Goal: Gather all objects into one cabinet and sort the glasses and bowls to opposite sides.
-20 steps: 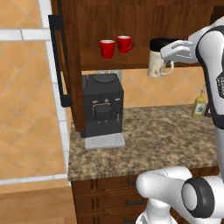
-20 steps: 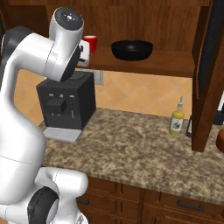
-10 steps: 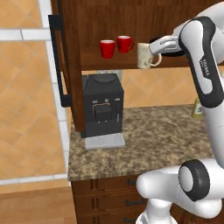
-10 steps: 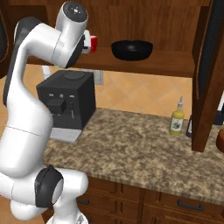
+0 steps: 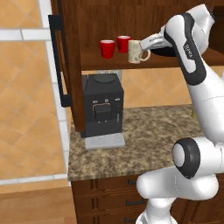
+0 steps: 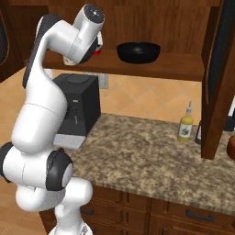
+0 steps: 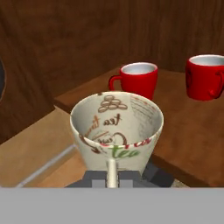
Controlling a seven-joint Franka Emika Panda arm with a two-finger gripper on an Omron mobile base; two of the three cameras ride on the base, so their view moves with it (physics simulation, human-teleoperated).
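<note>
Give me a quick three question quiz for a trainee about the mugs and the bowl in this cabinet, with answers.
1. True or false: the cream-white mug stands free on the shelf, untouched.
2. How many red mugs are on the shelf?
3. Which lies at the opposite end of the shelf from the red mugs? A) black bowl B) coffee machine C) yellow bottle

Key:
1. False; the gripper is shut on its handle.
2. Two: the left red mug and the right red mug.
3. A.
</note>
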